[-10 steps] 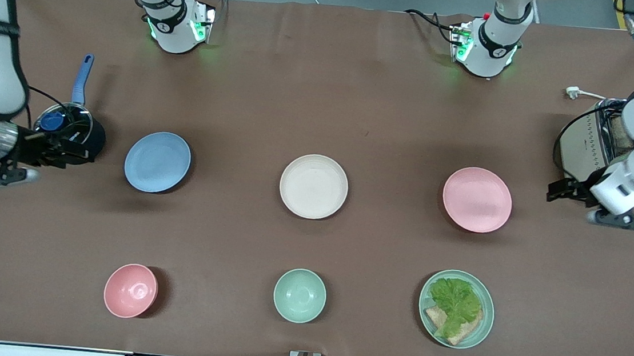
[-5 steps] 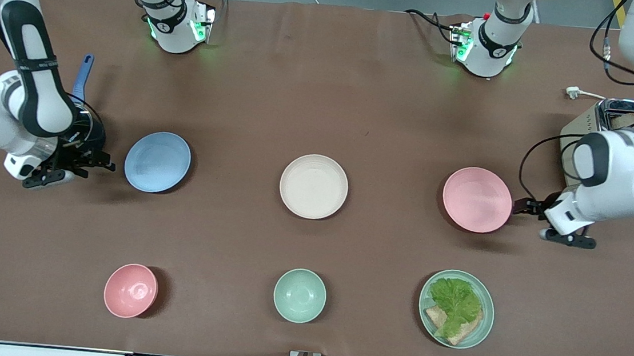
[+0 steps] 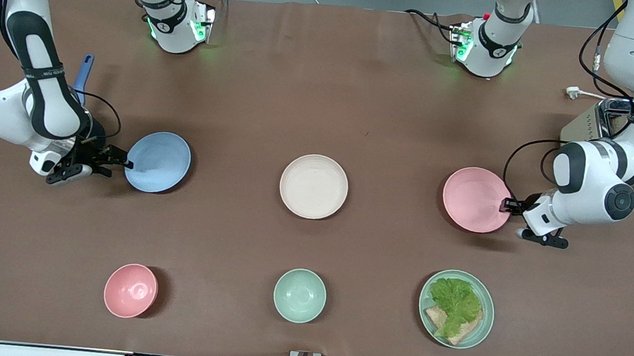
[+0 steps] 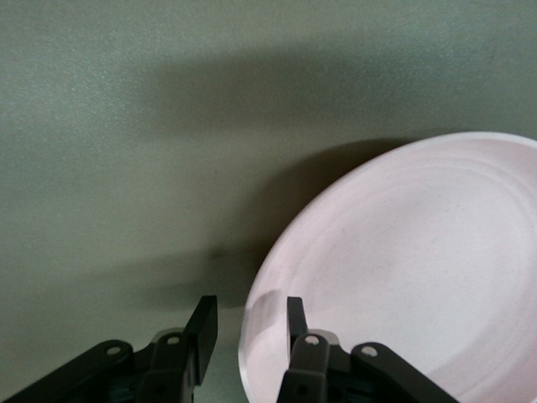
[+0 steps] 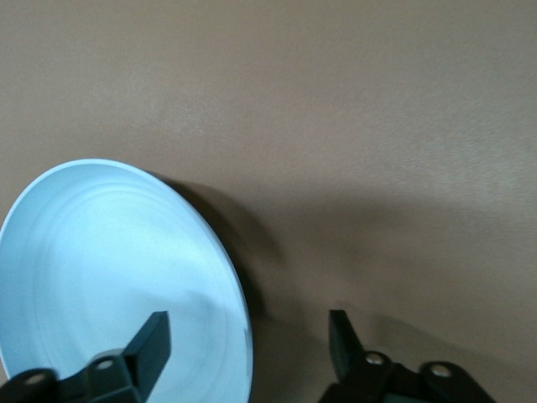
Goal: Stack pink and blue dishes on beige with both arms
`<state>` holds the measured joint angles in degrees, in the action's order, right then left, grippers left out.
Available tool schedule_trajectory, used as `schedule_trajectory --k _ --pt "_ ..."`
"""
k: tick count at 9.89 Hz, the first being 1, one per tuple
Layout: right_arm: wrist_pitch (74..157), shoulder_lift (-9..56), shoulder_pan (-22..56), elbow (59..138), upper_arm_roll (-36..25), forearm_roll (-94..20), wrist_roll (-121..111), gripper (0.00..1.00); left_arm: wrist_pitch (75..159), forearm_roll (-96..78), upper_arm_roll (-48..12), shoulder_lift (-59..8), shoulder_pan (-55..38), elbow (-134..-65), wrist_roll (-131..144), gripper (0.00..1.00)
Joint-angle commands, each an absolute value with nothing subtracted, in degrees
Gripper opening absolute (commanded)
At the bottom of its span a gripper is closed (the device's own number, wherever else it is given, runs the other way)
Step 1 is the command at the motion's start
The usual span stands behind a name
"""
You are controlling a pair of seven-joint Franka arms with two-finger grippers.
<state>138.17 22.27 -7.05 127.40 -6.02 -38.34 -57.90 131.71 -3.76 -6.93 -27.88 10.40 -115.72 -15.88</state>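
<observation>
The brown table (image 3: 323, 104) carries three matte, low-rimmed plates in a row: blue plate (image 3: 157, 162) toward the right arm's end, beige plate (image 3: 314, 186) between, pink plate (image 3: 476, 199) toward the left arm's end. A toaster (image 3: 603, 125) is half hidden by the left arm. The right gripper (image 5: 247, 340), bent low, straddles the blue rim, fingers spread. The left gripper (image 4: 249, 323) straddles the pink rim, fingers narrowly apart.

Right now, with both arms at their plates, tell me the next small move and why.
Probably shut both claws. The left claw straddles the pink plate rim, one finger inside and one outside, still open. The right claw straddles the blue plate rim the same way. Neither plate is gripped yet, and the beige plate waits bare between them.
</observation>
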Motion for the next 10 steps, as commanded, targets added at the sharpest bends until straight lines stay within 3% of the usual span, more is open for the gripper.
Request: schedule_trajectory --k 1,2,4,7,9,10 --pt "139.3 22.8 -6.5 128.4 -6.0 -41.7 -60.3 0.71 132.7 -4.7 -7.6 -29.4 10.7 -115.8 -16.9 0.11" --pt "139.2 22.9 -6.2 128.4 -5.9 -42.1 -60.3 0.66 132.1 -5.4 -8.4 -29.1 10.8 -115.8 -16.7 0.04" --pt "139.0 23.5 -6.0 128.5 -5.8 -43.4 -60.3 0.56 128.2 -9.9 -11.1 -27.1 10.6 -115.3 -16.0 0.0" --pt "138.7 24.4 -6.1 128.5 -5.9 -45.8 -60.2 0.05 122.8 -12.0 -24.5 -23.5 10.1 -112.1 1.6 0.0" --pt "136.1 24.2 -6.2 127.8 -6.0 -45.8 -59.3 0.0 123.6 -11.4 -31.2 -24.9 7.1 -109.2 16.7 0.0" --pt "132.9 23.6 -6.5 126.1 -6.6 -45.8 -58.4 0.0 125.5 -11.2 -31.0 -26.1 1.5 -107.8 23.5 0.0"
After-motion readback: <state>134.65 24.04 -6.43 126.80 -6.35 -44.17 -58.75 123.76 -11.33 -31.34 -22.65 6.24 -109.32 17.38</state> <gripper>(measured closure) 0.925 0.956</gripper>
